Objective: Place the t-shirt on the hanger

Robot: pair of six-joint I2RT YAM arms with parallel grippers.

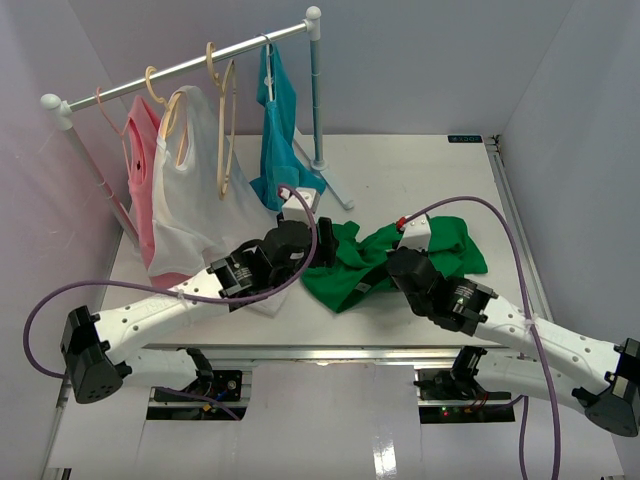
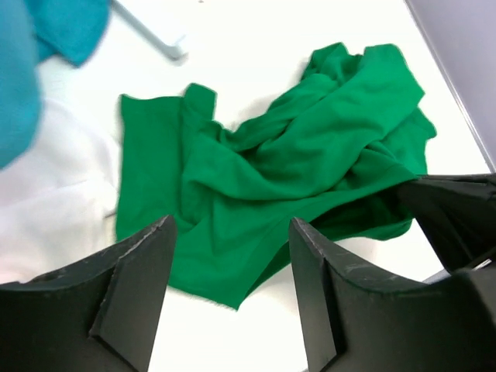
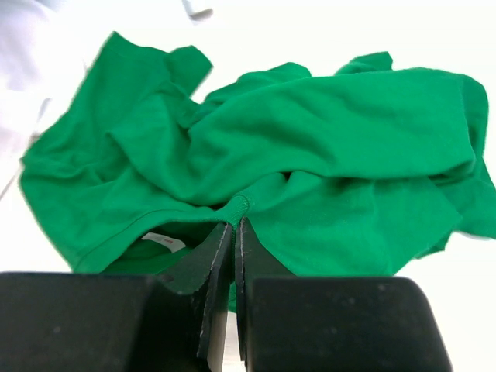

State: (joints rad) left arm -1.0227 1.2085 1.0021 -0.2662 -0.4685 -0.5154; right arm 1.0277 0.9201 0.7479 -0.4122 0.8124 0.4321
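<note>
Bright green short-sleeved cloth t-shirt (image 1: 345, 278) (image 2: 271, 170) (image 3: 310, 132) lies crumpled on the white tabletop (image 1: 420, 170), near the middle of the top view, between the two arms. Folds are bunched and twisted. One sleeve is spread toward 10 o'clock in the left wrist view.

Right gripper (image 3: 234, 225): jaws pressed together, pinching a small fold of the green cloth at the near edge of the heap. A white label shows under that edge, at 8 o'clock from the pinch.

Left gripper (image 2: 229, 271): jaws spread wide, nothing between them. They are placed over the shirt's 9 o'clock end. The fingers (image 2: 139, 287) do not touch the cloth.

Pale beige wood-coloured hanger (image 1: 224, 150) hangs bare on the white clothes rail (image 1: 190, 65), at 11 o'clock from the shirt and well apart from it. On the rail it sits between a white shirt (image 1: 195, 200) on its 9 o'clock side and a teal-blue t-shirt (image 1: 272, 130) on its 3 o'clock side. A pink garment (image 1: 143, 170) hangs at the rail's far 9 o'clock end. The white shirt's lower edge rests on the tabletop just beside the left arm.
</note>
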